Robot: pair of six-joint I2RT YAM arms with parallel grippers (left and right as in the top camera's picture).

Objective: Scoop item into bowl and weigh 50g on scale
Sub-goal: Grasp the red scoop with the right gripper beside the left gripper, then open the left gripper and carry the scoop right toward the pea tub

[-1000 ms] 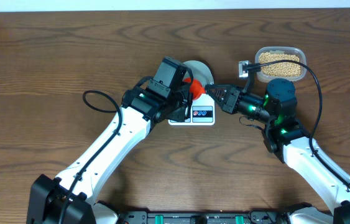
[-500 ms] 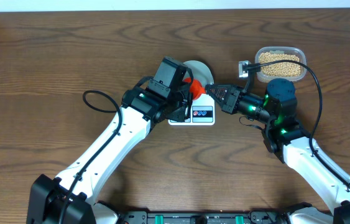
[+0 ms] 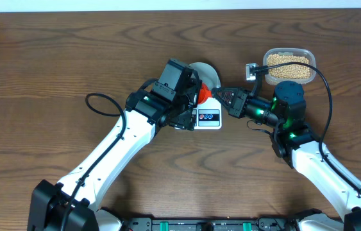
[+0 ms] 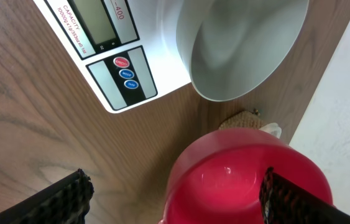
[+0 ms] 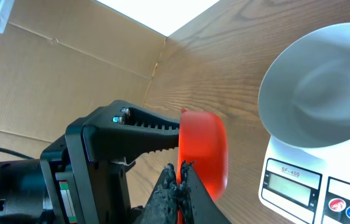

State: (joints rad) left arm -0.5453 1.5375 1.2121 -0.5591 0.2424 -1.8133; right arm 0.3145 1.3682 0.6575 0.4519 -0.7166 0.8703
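The empty pale bowl (image 3: 208, 73) (image 4: 243, 50) (image 5: 324, 87) stands on the white scale (image 3: 209, 119) (image 4: 119, 62) (image 5: 299, 186). A red scoop (image 3: 201, 94) (image 4: 249, 177) (image 5: 207, 158) hangs over the scale. My right gripper (image 3: 216, 94) (image 5: 179, 177) is shut on the scoop's thin edge. My left gripper (image 3: 193, 101) (image 4: 175, 202) stands open, its fingers (image 4: 63, 199) spread wide on either side of the scoop; the right one sits against the scoop's side. The item, tan beans (image 3: 288, 63), fills a clear tub at the back right.
The clear plastic tub (image 3: 308, 56) sits behind my right arm, with a small metal clip (image 3: 252, 69) by its left side. A cardboard wall (image 5: 69, 56) rises beyond the table's left edge. Both arms crowd the scale from left and right.
My left gripper has opened wide and let go of the red scoop. The right gripper stays shut on the scoop. Neither arm has shifted.
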